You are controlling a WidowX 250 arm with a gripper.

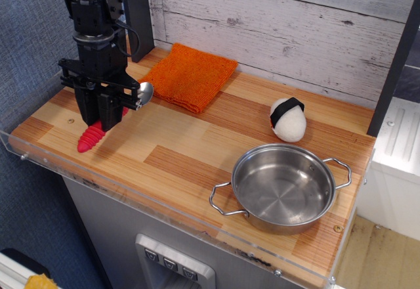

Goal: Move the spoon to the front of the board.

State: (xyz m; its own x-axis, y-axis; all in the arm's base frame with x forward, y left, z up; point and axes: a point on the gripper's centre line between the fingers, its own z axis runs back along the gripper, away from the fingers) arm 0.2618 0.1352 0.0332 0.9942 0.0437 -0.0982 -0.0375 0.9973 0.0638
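One spoon [105, 123] hangs tilted at left of the frame, clenched in the gripper [102, 113] near the board's [177, 151] front edge. It seems light and stiff; the ribbed handle offers better hold than the smooth bowl.

Spoon [98, 130] showing ribbed red-pink handle, shiny silver bowl. Board [177, 151] showing light and darker brown planks, clear acrylic edging. Cloth [189, 75] at upper centre appearing bright orange, woven texture. Pot [283, 187] at lower right gleaming silver. Rice-ball toy [288, 119] showing white body, black band. Gripper [100, 108] at upper left appearing black. Back wall [295, 20] showing whitewashed grey planks.
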